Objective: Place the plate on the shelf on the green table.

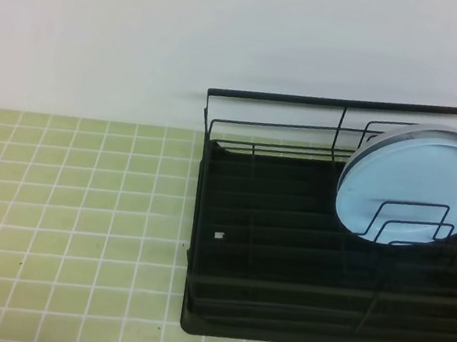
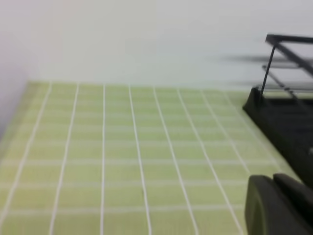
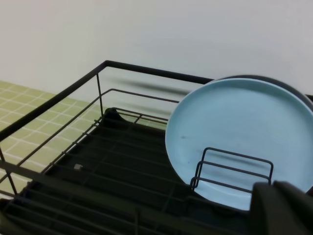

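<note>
The light sky-blue plate (image 1: 417,189) stands on edge in the right part of the black wire shelf (image 1: 306,105), leaning back behind an upright wire divider (image 1: 409,222). The shelf rests on the green table (image 1: 71,200). The right wrist view shows the plate (image 3: 234,127) close up, held by the divider (image 3: 232,169), with a darker grey edge behind its top right. Only a tip of the left gripper shows in the high view. The left gripper (image 2: 274,205) is a dark mass low over the tiles, left of the shelf (image 2: 283,117). The right gripper (image 3: 279,208) is below the plate, apart from it. Both look closed and empty.
The shelf's black tray base (image 1: 279,297) carries a small white tag (image 1: 219,235). Its top railing (image 3: 58,100) runs across the right wrist view. A plain white wall (image 1: 232,27) backs the table. Tiled surface (image 2: 122,156) spreads to the left of the shelf.
</note>
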`<move>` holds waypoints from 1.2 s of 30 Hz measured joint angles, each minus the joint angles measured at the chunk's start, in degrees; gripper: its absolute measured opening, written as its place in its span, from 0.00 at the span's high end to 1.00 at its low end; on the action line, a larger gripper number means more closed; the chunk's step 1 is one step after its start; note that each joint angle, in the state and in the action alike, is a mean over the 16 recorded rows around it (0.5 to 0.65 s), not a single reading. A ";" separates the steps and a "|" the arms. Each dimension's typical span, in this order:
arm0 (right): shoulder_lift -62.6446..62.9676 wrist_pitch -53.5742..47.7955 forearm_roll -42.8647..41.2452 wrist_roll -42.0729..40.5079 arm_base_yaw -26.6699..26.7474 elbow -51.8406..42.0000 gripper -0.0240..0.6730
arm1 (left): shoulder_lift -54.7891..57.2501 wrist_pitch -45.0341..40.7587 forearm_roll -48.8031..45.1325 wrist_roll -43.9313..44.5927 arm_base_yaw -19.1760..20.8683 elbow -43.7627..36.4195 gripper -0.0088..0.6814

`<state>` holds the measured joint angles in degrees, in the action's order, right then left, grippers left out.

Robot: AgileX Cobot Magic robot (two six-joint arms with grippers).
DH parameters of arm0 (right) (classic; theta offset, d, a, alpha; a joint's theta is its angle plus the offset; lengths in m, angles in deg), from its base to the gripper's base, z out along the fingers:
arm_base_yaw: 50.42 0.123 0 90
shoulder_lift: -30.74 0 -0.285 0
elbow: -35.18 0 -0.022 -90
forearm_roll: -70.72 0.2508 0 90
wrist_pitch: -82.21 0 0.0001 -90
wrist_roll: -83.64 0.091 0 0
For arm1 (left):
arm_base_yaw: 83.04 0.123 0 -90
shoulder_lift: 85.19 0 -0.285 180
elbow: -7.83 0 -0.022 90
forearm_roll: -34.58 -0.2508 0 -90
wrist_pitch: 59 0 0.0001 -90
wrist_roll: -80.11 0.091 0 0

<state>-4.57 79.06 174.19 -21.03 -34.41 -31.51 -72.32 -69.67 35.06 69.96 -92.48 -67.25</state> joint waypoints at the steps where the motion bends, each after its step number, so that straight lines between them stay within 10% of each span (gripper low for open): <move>1: 0.00 -0.01 0.00 0.00 0.00 0.00 0.97 | -0.91 -0.54 -0.15 -0.30 0.00 -1.00 0.99; 36: 0.56 -0.17 0.00 0.00 -0.38 0.00 0.97 | -6.66 -6.65 -2.24 -1.52 0.00 -4.41 0.99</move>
<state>-4.00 78.89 174.19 -21.03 -34.79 -31.51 -78.98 -76.32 32.82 68.44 -92.48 -71.66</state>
